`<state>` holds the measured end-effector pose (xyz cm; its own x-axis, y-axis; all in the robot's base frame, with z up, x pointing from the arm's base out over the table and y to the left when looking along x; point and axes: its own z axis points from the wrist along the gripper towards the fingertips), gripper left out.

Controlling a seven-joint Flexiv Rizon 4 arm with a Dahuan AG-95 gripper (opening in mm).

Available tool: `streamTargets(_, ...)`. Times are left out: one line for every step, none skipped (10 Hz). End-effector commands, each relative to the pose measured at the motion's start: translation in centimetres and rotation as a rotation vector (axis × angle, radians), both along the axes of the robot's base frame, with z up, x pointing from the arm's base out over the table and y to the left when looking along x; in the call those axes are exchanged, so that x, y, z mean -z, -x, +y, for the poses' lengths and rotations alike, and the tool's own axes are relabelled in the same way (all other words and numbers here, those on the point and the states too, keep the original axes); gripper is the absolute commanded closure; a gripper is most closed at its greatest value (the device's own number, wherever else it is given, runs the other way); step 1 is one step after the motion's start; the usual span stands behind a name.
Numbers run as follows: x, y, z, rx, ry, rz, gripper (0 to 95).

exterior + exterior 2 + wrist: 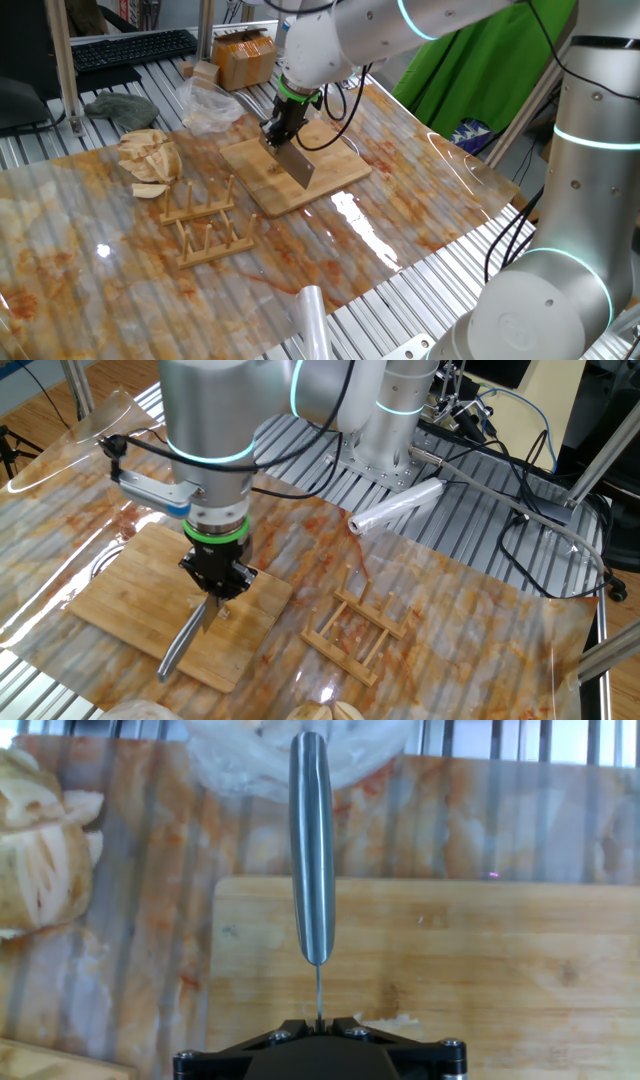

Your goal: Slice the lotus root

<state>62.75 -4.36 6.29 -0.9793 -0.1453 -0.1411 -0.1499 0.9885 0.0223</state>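
Observation:
My gripper (279, 131) is shut on a steel cleaver (298, 166) and holds it over the wooden cutting board (335, 168). In the hand view the cleaver (312, 840) shows edge-on, running straight ahead from my gripper (318, 1022) across the board (500, 950). A small pale scrap of lotus root (402, 1019) lies on the board just right of the jaws. In the other fixed view my gripper (216, 588) holds the cleaver (183, 645) slanting down over the board (115, 595). The lotus root is hidden behind the blade in the first fixed view.
A heap of pale beige wedges (148, 155) lies left of the board, also in the hand view (35, 850). A clear plastic bag (208, 105) lies behind the board. A wooden rack (205, 235) stands in front. A film roll (311, 320) and a cardboard box (245, 55) lie farther off.

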Motion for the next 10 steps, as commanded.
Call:
streamTargets(1.9, -0.4, 0.2, -0.001, -0.005, -0.021, 95.0)
streamTargets(3.2, -0.5, 0.3, 0.005, -0.013, -0.033, 95.0)
streamTargets(3.6, -0.5, 0.4, 0.010, -0.026, -0.038, 95.0)
streamTargets(3.6, -0.5, 0.6, 0.018, -0.044, -0.036, 95.0)
streamTargets(3.5, -0.5, 0.8, 0.026, -0.042, -0.042, 95.0)
streamTargets(2.5, -0.5, 0.7, 0.023, -0.018, -0.013, 95.0)
streamTargets(1.9, -0.5, 0.7, 0.021, -0.004, -0.003, 95.0)
streamTargets(1.9, -0.5, 0.7, 0.028, -0.013, 0.000, 95.0)
streamTargets(1.9, -0.5, 0.7, 0.029, -0.010, 0.001, 95.0)
streamTargets(1.5, -0.4, 0.6, 0.034, -0.009, 0.005, 95.0)
